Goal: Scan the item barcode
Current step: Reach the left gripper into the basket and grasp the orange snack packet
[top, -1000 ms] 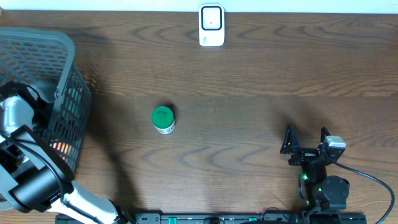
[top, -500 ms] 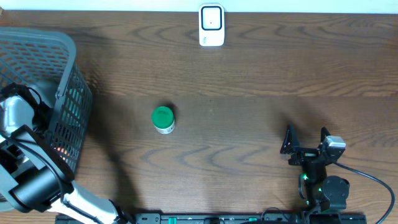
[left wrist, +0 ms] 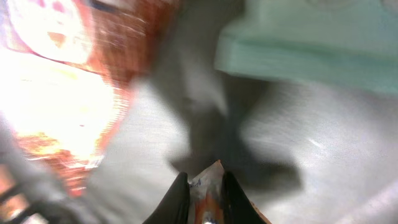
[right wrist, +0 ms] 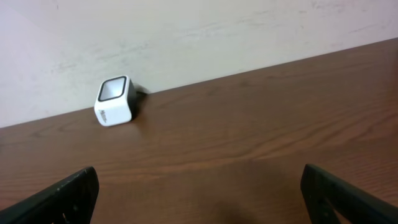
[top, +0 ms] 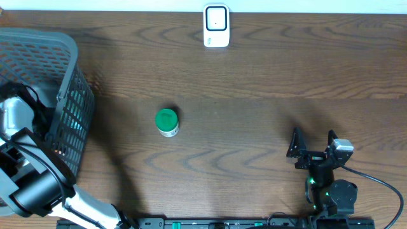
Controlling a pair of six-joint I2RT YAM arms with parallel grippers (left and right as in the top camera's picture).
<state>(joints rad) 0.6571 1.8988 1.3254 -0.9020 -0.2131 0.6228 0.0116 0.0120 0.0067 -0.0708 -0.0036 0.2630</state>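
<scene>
— What has just changed?
— My left gripper (left wrist: 203, 180) went from spread wide to clenched. It now pinches the corner of a small packet (left wrist: 210, 169) down inside the basket (top: 38, 44), at nine o'clock on the bench (top: 254, 95). I judge the pickup made; the lift and the carry to the scanner (top: 216, 27) at twelve o'clock remain.
— What is the packet like?
— Thin, crinkly film, orange and white, blurred here. The basket is grey plastic mesh. My right gripper (top: 313, 140), at five o'clock, sits released, grasping nothing.
</scene>
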